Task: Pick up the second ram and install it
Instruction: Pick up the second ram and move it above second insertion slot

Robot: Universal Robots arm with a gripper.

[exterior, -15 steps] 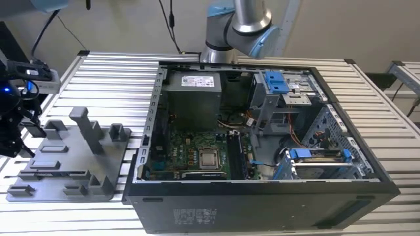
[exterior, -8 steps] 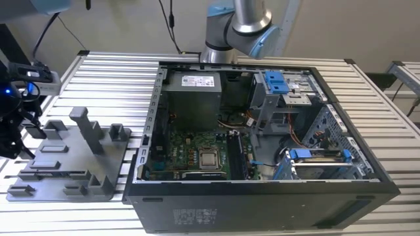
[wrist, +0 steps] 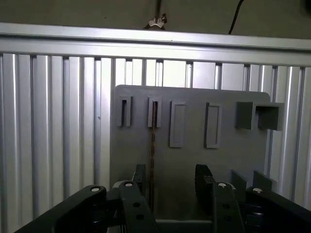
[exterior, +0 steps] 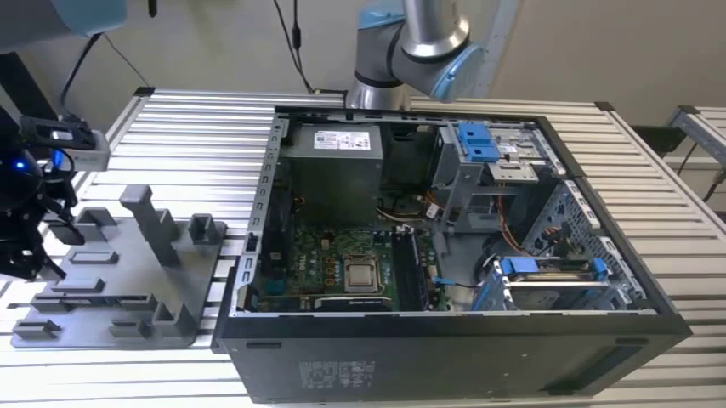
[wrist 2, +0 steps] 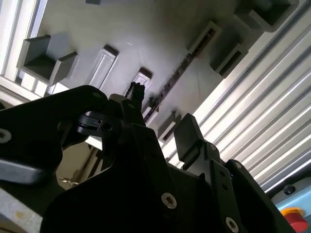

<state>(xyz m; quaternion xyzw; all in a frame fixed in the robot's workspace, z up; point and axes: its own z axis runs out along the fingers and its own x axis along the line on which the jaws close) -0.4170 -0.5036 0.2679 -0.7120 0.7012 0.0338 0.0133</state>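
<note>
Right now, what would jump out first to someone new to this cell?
The open black computer case with its green motherboard dominates the slatted aluminium table. At the exterior view's left, the black gripper hangs open over the grey plastic tray. In the first wrist view, its fingers stand either side of the thin dark memory stick, which sits on edge in its slot.

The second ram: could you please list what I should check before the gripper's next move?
1. Gripper open: ok, fingers apart in the first wrist view.
2. Second ram seated on edge in the grey tray: ok.
3. Ram between the fingers: ok, though nearer one finger.
4. Gripper low enough to grasp: not yet.
5. Computer case open: ok.
6. Free slot on the motherboard: cannot tell.
</note>
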